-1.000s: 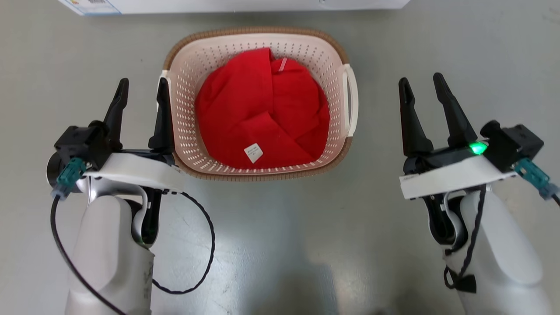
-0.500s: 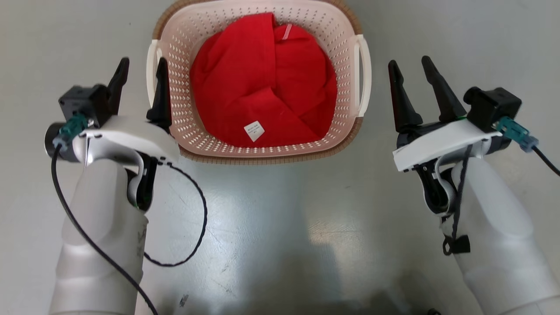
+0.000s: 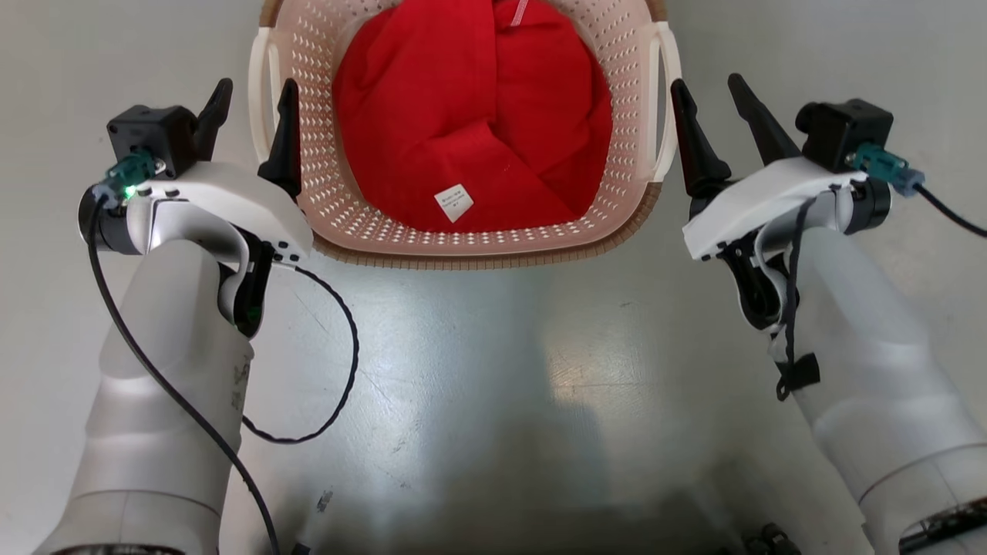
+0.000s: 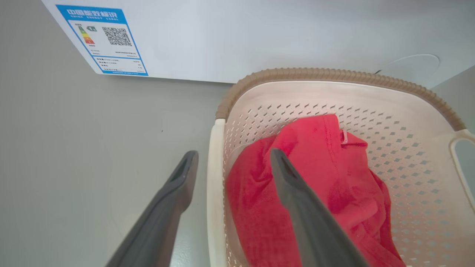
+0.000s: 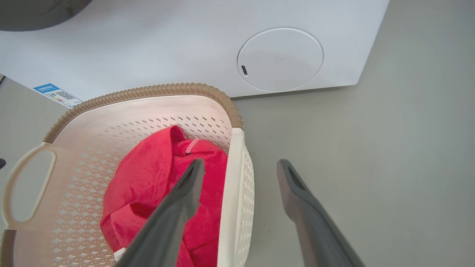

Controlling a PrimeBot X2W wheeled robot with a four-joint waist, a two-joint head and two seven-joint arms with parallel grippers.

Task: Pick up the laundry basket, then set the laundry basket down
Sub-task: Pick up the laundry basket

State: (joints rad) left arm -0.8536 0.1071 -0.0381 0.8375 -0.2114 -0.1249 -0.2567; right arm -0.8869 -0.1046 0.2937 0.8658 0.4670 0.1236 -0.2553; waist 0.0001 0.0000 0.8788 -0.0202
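The laundry basket [image 3: 347, 223] is cream, perforated and brown-rimmed, and stands on the grey floor at the top of the head view with a red cloth [image 3: 470, 116] in it. My left gripper [image 3: 256, 83] is open and straddles the basket's left loop handle [image 3: 262, 92], one finger outside and one over the inside wall. The left wrist view shows that handle [image 4: 215, 185] between the fingers of the left gripper [image 4: 233, 152]. My right gripper [image 3: 705, 80] is open beside the right handle [image 3: 663, 100]. In the right wrist view that handle [image 5: 232, 185] lies between the fingers of the right gripper [image 5: 240, 163].
A white washing machine [image 5: 148, 44] stands just behind the basket, with a round cover [image 5: 280, 59] and a blue label [image 4: 105, 40] on its front. Grey floor [image 3: 493, 385] stretches toward me. A black cable [image 3: 339, 385] loops from my left wrist.
The head camera has tipped, so the basket sits higher and larger in the picture. Both open grippers have moved down along the basket's sides, and the right one has closed in on the right handle.
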